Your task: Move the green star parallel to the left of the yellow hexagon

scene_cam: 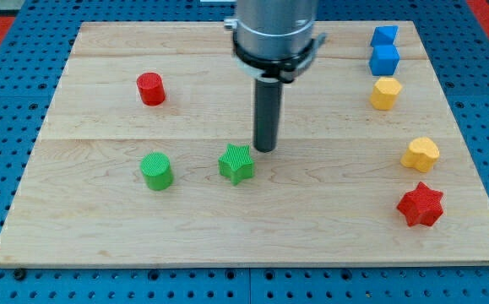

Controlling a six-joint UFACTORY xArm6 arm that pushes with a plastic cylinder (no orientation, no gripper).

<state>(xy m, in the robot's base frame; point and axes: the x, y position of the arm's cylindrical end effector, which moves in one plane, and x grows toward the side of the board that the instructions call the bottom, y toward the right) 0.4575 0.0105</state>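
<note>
Eight blocks spread over the wooden counter (100, 219). End effector (266, 118) just a plain dark rod (no jaws to spread or press together, nothing pinched). My tip (265, 150) down on the wood, roughly mid-counter.

Green star (236, 164) just beside my tip, toward the view's left and a touch lower. Very close, can't tell whether actually touching. Green cylinder (156, 171) further left of my tip, past the star. Red cylinder (150, 88) up and left of my tip, well apart.

Yellow hexagon (385, 93) well off to the view's right of my tip and higher up, directly under two blue blocks, upper one (384, 35) and lower one (384, 60). Another yellow block (420, 154) far right at about tip level, shape hard to call. Red star (420, 205) right and lower, just beneath that yellow one.
</note>
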